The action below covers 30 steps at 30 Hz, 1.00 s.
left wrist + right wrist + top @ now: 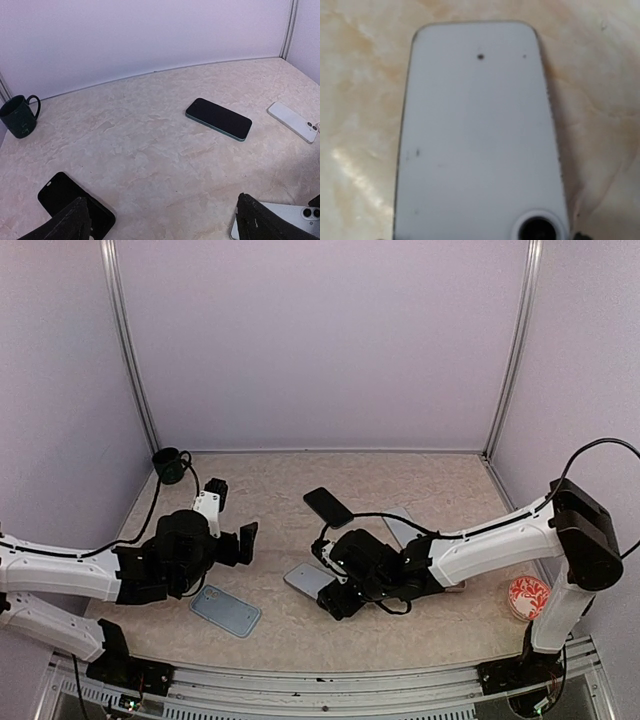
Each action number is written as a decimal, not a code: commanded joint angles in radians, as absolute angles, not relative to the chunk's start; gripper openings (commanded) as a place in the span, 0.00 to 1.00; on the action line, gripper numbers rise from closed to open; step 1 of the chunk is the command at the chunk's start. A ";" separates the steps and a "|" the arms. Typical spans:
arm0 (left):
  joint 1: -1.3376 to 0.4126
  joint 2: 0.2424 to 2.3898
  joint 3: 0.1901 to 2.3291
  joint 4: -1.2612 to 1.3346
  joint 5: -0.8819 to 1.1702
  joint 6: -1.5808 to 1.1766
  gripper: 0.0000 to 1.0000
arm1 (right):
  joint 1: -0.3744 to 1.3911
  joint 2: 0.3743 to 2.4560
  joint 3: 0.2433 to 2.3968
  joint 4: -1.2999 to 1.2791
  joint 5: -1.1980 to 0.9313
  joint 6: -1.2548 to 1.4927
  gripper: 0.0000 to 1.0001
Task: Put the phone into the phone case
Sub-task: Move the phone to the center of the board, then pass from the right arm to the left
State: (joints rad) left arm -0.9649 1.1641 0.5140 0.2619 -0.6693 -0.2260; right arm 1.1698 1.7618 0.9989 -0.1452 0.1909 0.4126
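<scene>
Left claw (232,515): released, jaws spread wide, nothing between them. It hangs over the table (430,480) at left of centre in the top view. In the left wrist view only its two dark fingers (70,222) show, at the bottom corners.

Right claw (335,592): low, at the near-right end of the white phone (308,580), just below frame centre in the top view. The frames do not show its fingers clearly, so I cannot tell whether it is clenched on the phone or only resting over it.

White phone: lies flat on the table, back side up. It fills the right wrist view, with the camera lens at the bottom edge. Its lens end also shows in the lower right corner of the left wrist view.

Blue case (225,610): flat on the table, lower left of the top view, below the left claw. It sits near the white phone without touching it.

Other items:
- Mug (170,462), dark, upright, far-left corner by the back wall.
- Dark phone (328,505), flat, just below frame centre.
- Second white phone (405,525), flat, right of the dark phone, partly hidden by the right arm.
- Flat black item (75,202), lower left of the left wrist view. Phone or case: cannot tell.
- Red-and-white round item (527,597), lower right, beside the right arm's upright link.
</scene>
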 commanded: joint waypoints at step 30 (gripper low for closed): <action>-1.394 1.404 0.359 0.644 -0.864 0.431 0.95 | 1.177 1.621 0.969 -0.143 0.082 0.403 0.65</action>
